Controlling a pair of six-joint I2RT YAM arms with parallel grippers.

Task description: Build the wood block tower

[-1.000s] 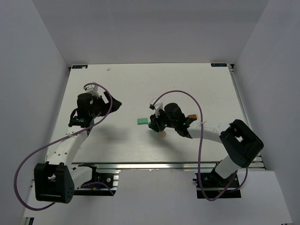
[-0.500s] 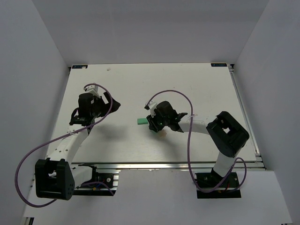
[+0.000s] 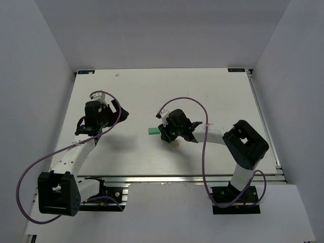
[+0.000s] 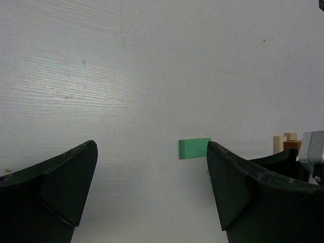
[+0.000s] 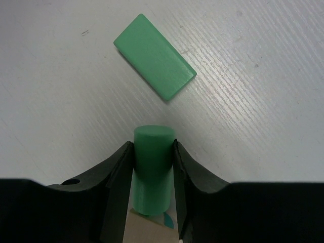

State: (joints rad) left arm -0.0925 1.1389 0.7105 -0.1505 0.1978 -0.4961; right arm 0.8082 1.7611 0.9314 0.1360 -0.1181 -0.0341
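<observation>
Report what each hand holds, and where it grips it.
Right hand: green cylinder, pinched across its round sides, one end poking out beyond the hand. Left hand: open, nothing held.

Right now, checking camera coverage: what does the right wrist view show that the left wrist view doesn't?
Only right wrist: a green cylinder clamped in the right gripper. Only left wrist: the open left gripper, and tan and brown blocks at the right edge. Both: the flat green block on the table.
</observation>
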